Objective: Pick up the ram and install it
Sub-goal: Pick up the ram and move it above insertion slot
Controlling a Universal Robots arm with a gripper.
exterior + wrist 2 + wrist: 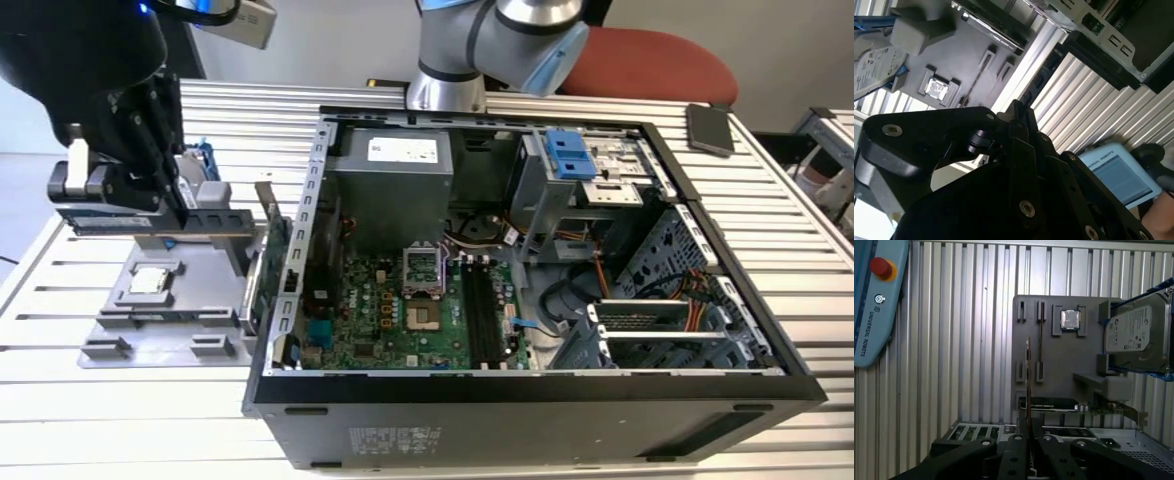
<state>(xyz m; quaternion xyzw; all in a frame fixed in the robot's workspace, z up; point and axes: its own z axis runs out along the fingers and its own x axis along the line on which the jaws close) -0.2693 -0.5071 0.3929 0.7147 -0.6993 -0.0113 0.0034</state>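
**Ram [200,226] pinched in the gripper [131,205], over its tray**

Your gripper has its fingers closed narrow on the ram, gripping the thin stick by its flat faces. In the first wrist view you see it edge-on, reaching straight out from between the fingertips. It hangs over the grey parts tray [160,300], on the exterior view's left of the open computer case [534,390]. Its long axis runs left to right there. The black memory slots [483,310] lie well apart to the exterior view's right and run near to far.
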